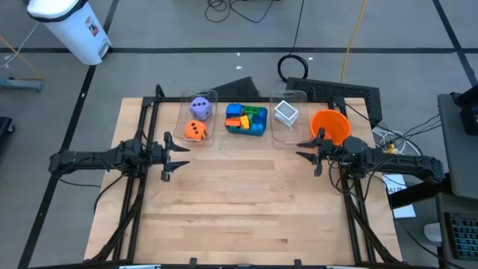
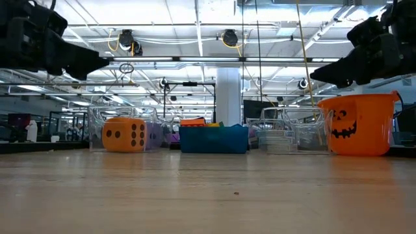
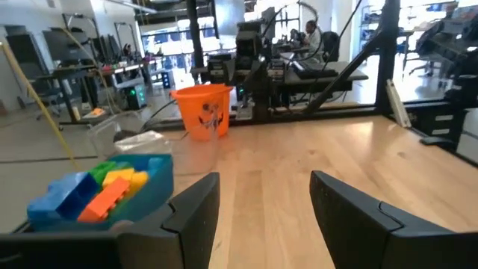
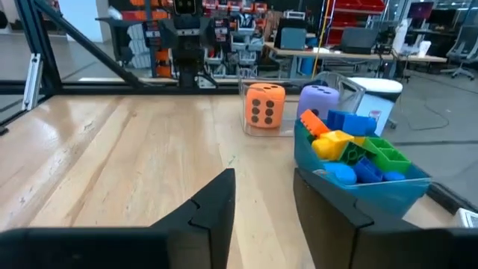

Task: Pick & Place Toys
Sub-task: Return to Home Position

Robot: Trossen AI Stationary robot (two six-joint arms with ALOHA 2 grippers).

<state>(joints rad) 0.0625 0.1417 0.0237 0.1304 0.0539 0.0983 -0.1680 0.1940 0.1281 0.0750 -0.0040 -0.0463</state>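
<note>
L jaws wide, R jaws narrower, both empty; bricks (image 1: 240, 116) in tray (image 1: 258, 132), piled together.

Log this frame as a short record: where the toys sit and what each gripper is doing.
dice: purple die and orange die in left clear bin
bricks: bricks piled in blue tray
cards: white cards in right clear bin
bucket: orange bucket right of the bins
left gripper: open, empty, above table
right gripper: open, empty, beside bucket
</note>
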